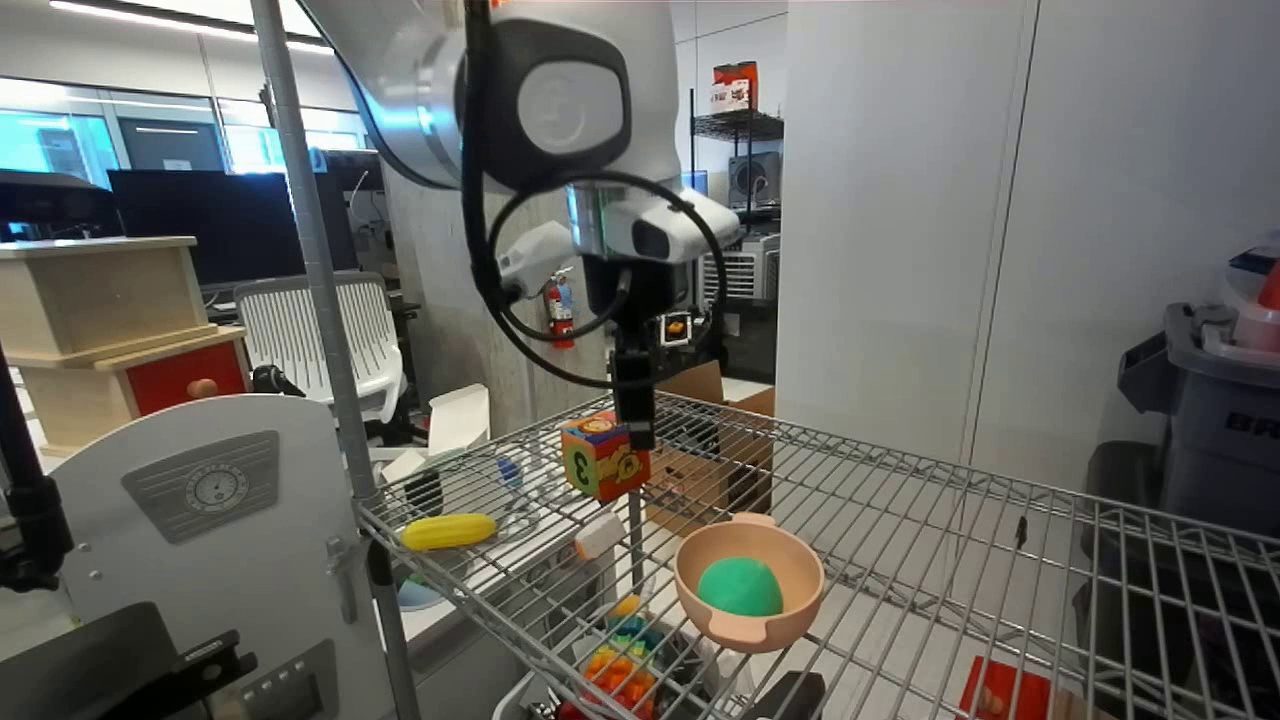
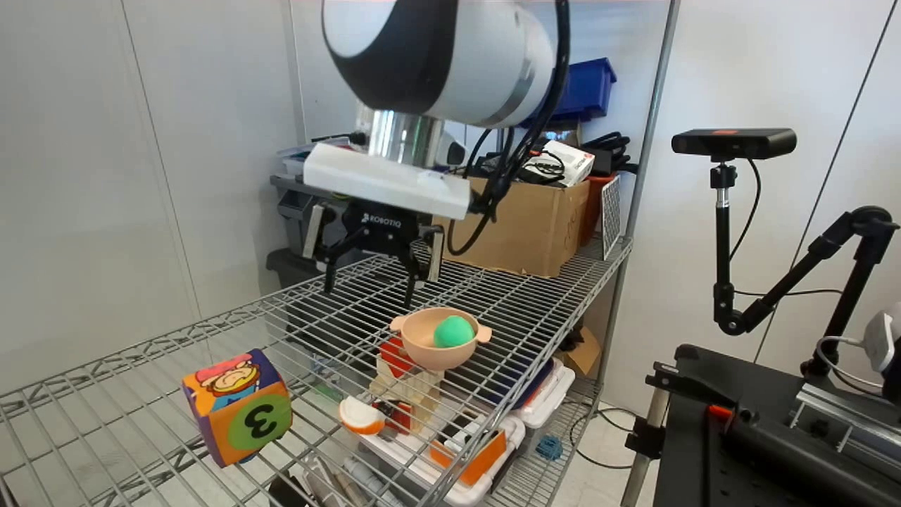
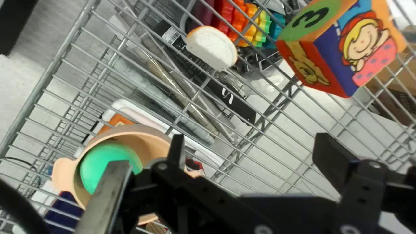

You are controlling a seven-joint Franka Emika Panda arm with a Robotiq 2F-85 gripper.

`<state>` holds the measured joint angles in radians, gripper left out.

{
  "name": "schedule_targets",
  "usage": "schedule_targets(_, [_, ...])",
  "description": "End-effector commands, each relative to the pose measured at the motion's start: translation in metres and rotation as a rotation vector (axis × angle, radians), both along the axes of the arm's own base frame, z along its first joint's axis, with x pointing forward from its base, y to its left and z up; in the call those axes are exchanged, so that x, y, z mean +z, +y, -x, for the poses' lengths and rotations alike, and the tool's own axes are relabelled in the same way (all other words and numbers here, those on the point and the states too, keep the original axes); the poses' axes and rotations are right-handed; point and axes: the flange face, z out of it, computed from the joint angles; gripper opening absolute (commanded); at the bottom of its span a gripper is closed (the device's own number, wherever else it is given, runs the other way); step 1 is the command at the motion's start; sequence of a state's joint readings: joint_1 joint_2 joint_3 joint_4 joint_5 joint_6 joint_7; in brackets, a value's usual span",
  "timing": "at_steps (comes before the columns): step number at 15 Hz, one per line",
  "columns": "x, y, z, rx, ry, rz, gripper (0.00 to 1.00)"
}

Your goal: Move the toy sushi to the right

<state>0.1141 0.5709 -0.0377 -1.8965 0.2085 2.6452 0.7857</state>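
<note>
Hanging above the wire desk [image 3: 39,91] is the gripper [image 2: 369,289], pointing down at the end of the arm [image 2: 486,63]. Its jaws are released: in the wrist view they stand wide apart, the desk's bars showing in the gap. The sushi [image 3: 212,48] lies on the bars, clear of the jaws; orange, with a broad white face. Position: between the cube [image 3: 344,45] and the bowl [image 2: 422,352], touching neither. The cube bears a black 3 on a green disc, legible in all three views. The bowl is tan, upright, two-handled, and holds a rounded green toy [image 2: 454,331]; in the wrist view the gripper hides part of the bowl. In an exterior view a yellow banana [image 1: 448,531] lies at the desk's corner, just beside the post [image 1: 307,200]. Also in an exterior view, a cardboard box [image 2: 521,232] sits at the desk's far end, and a black camera [image 2: 732,143] on a jointed stand [image 2: 723,246] is off the desk. Under the desk, seen through the bars in the wrist view, is a ridged, rainbow-coloured item [image 3: 248,21]; kind, cannot tell.
</note>
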Motion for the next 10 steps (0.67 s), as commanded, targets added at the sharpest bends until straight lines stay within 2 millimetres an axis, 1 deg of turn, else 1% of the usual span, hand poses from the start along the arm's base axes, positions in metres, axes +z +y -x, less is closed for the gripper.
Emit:
schedule_targets(1, [-0.044,0.012,-0.042,-0.067,0.099,0.039,1.0])
schedule_targets(2, [-0.053,0.017,-0.045,-0.069,0.129,0.04,1.0])
schedule_targets(4, [-0.071,0.027,-0.044,-0.058,0.19,0.042,1.0])
schedule_targets(7, [-0.095,0.037,-0.036,-0.038,0.284,0.038,1.0])
schedule_targets(8, [-0.101,0.04,-0.031,-0.027,0.309,0.04,1.0])
schedule_targets(10, [-0.107,0.045,-0.026,-0.012,0.343,0.042,1.0])
